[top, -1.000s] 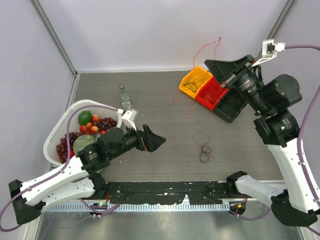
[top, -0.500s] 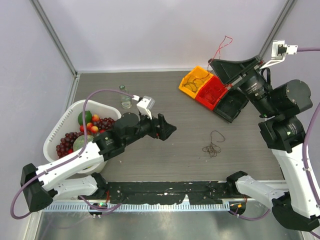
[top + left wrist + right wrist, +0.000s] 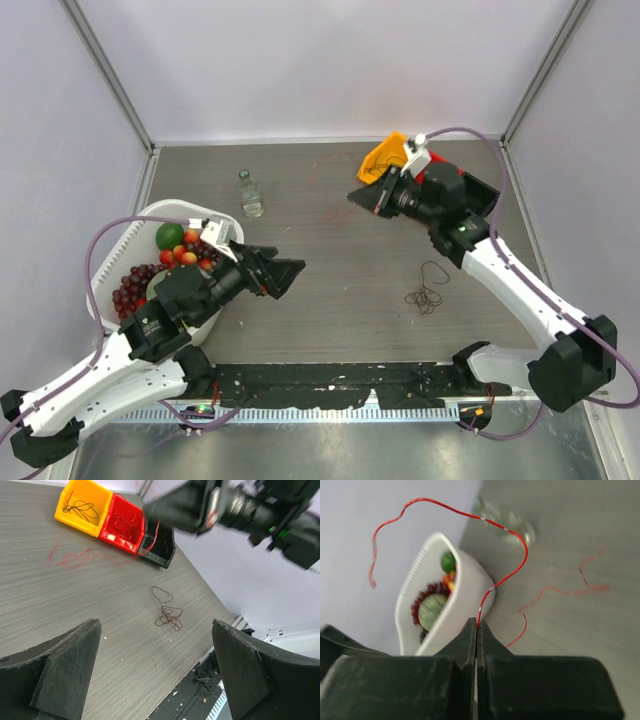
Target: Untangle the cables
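Over the grey wood-grain table [image 3: 330, 250], your left gripper [image 3: 290, 275] hangs released, holding nothing. Your right gripper [image 3: 476, 622] is clenched on a thin curly red wire [image 3: 515, 535]; a dark brown wire tangle [image 3: 168, 617] lies apart on the table. Pull quickly and the red wire could slip out.

You have one red cable [image 3: 526, 555] pinched between the right gripper's [image 3: 477, 625] closed fingers, curling upward. A brown cable [image 3: 168, 618] lies loosely tangled on the surface [image 3: 75, 610]. More brown strands sit in the yellow bin [image 3: 102, 502], red ones in the red bin [image 3: 116, 536].
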Robot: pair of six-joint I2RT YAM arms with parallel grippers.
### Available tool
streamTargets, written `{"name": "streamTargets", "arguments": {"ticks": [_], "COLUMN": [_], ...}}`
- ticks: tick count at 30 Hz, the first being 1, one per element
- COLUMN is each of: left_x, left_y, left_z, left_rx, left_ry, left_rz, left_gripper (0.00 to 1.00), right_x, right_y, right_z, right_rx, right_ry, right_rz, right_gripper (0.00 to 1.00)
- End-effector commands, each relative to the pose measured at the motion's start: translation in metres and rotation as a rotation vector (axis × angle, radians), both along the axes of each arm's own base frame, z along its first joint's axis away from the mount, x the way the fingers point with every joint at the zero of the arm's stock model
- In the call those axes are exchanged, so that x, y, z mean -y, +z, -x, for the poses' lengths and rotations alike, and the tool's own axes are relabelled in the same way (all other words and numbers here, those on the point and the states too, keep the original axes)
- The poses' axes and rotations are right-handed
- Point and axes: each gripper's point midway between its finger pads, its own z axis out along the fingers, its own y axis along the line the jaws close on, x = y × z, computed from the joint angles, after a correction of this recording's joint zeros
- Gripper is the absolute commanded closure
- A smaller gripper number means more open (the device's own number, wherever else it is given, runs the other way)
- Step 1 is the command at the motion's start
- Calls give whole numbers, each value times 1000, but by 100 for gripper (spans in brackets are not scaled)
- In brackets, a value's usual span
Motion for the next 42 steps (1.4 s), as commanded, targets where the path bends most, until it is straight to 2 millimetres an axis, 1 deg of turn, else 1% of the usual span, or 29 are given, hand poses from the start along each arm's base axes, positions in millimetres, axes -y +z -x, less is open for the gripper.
{"name": "streamTargets", "arguments": {"ticks": [1, 2, 3, 4, 7, 9, 11, 13, 14, 16, 18, 20, 22, 23, 24, 25, 26, 28, 30, 31, 32, 33, 35, 36, 37, 38, 39, 40, 42], "left_x": [-12, -13, -11, -10, -3, 5, 17, 29, 32, 38, 41, 42, 40, 37, 34, 32, 28, 23, 16, 13, 10, 7, 1, -1, -4, -8, -11, -13, -19], "left_y": [-10, -13, -17, -19, -30, -38, -51, -64, -73, -86, -94, -98, -103, -104, -105, -106, -105, -100, -94, -90, -85, -81, -70, -66, -61, -59, -56, -52, -48], "left_z": [-7, -8, -9, -11, -19, -24, -30, -33, -35, -37, -39, -38, -39, -40, -40, -41, -41, -40, -40, -40, -39, -39, -36, -35, -33, -33, -31, -29, -26], "left_rx": [-24, -33, -40, -47, -72, -88, -118, -156, -186, -231, -253, -264, -288, -294, -300, -304, -301, -291, -272, -263, -248, -233, -195, -177, -161, -153, -144, -135, -124], "left_ry": [71, 78, 79, 81, 92, 87, 67, 38, 37, 33, 30, 26, 32, 41, 47, 56, 61, 70, 82, 89, 95, 101, 103, 104, 107, 116, 117, 119, 124], "left_rz": [-23, -37, -54, -65, -110, -150, -197, -238, -260, -277, -262, -228, -204, -199, -193, -191, -183, -167, -156, -150, -139, -132, -106, -96, -85, -83, -76, -71, -65], "left_gripper": [3, 3, 3, 3, 2, 2, 2, 2, 2, 3, 3, 3, 3, 3, 4, 4, 4, 4, 4, 4, 4, 4, 4, 4, 4, 4, 4, 4, 4], "right_x": [-16, -17, -14, -11, -2, 3, 5, 5, 3, 0, -1, 0, 3, 3, 6, 7, 10, 11, 12, 11, 8, 4, -4, -9, -14, -20, -25, -32, -41], "right_y": [-52, -87, -104, -132, -184, -206, -222, -235, -243, -254, -261, -262, -259, -255, -254, -251, -253, -249, -244, -243, -238, -243, -244, -247, -248, -250, -251, -253, -258], "right_z": [18, 26, 27, 35, 49, 53, 57, 61, 65, 71, 74, 72, 69, 66, 63, 60, 57, 49, 39, 31, 25, 20, 7, 0, -3, -11, -11, -18, -22], "right_rx": [-132, -221, -261, -330, -436, -479, -514, -543, -568, -595, -603, -592, -577, -560, -550, -529, -520, -464, -385, -342, -322, -308, -281, -271, -264, -254, -247, -230, -208], "right_ry": [54, 63, 48, 58, 57, 50, 52, 63, 86, 118, 135, 137, 128, 129, 112, 115, 98, 114, 106, 97, 93, 111, 110, 122, 138, 152, 179, 197, 241], "right_rz": [56, 133, 177, 237, 328, 361, 385, 403, 413, 434, 454, 468, 488, 501, 514, 528, 552, 597, 653, 688, 689, 700, 704, 708, 706, 714, 715, 727, 750], "right_gripper": [99, 99, 99, 99, 99, 99, 99, 99, 99, 98, 95, 89, 80, 71, 66, 54, 49, 39, 36, 36, 35, 35, 35, 35, 35, 35, 35, 35, 35]}}
